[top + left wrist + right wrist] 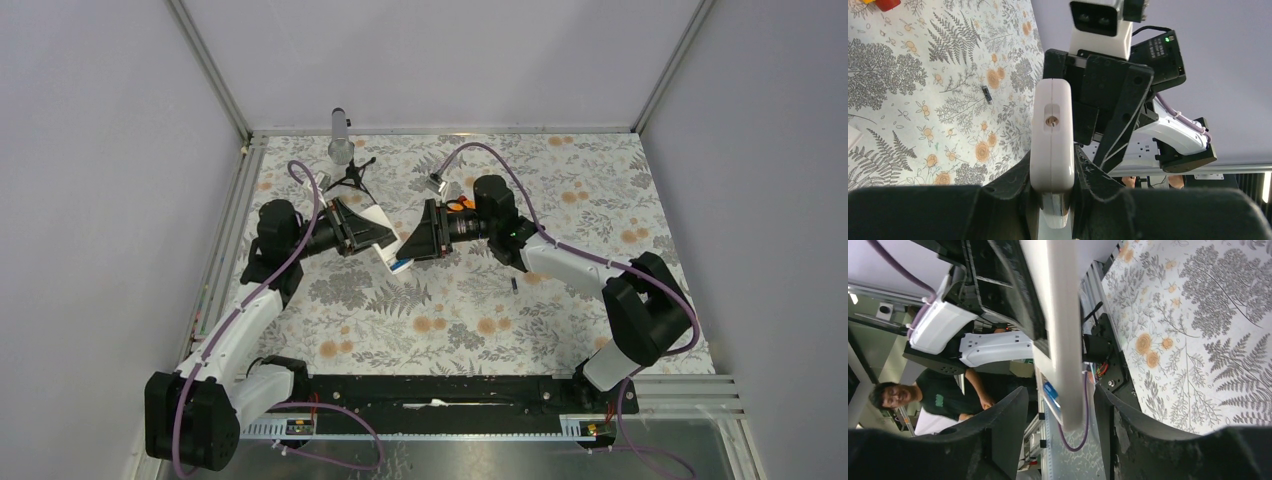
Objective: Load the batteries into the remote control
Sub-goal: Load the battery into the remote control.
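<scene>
My left gripper [376, 238] is shut on the white remote control [383, 243] and holds it above the table. In the left wrist view the remote [1052, 145] stands edge-on between the jaws. A blue battery [402, 266] lies in the remote's free end and also shows in the right wrist view [1050, 391]. My right gripper [410, 250] is open, its jaws on either side of that end [1064, 340] without touching it. The dark battery [514, 284] lies on the mat below the right arm and shows in the left wrist view [987, 94].
An orange toy car [460, 205] sits behind the right wrist. A small black tripod with an upright tube [342, 150] stands at the back. The flowered mat [480, 320] ends at metal rails on the left and near sides.
</scene>
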